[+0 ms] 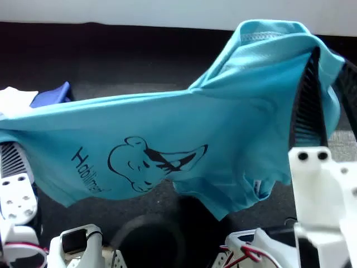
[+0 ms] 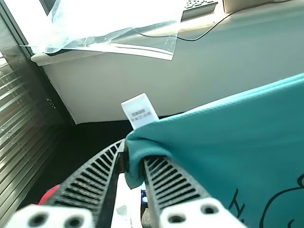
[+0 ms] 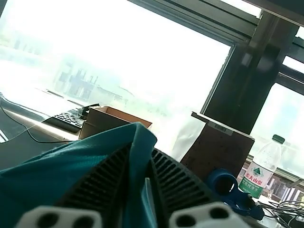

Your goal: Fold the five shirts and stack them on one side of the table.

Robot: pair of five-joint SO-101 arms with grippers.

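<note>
The left gripper (image 2: 134, 154) is clamped on a corner of the teal shirt (image 1: 167, 128), which hangs stretched above the table (image 1: 111, 67) across to the right gripper (image 3: 141, 156), pinched shut on its higher edge. Lowering both evenly, cloth taut, should lay it flat

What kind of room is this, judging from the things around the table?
Probably an office or lab workroom beside large windows: a keyboard, a cardboard box and a water bottle sit on surfaces close to the glass.

Turquoise shirt (image 1: 184, 139) a curtain across the middle; open room beyond over dark table (image 1: 139, 67), blue cloth (image 1: 53, 95) leftward.
</note>
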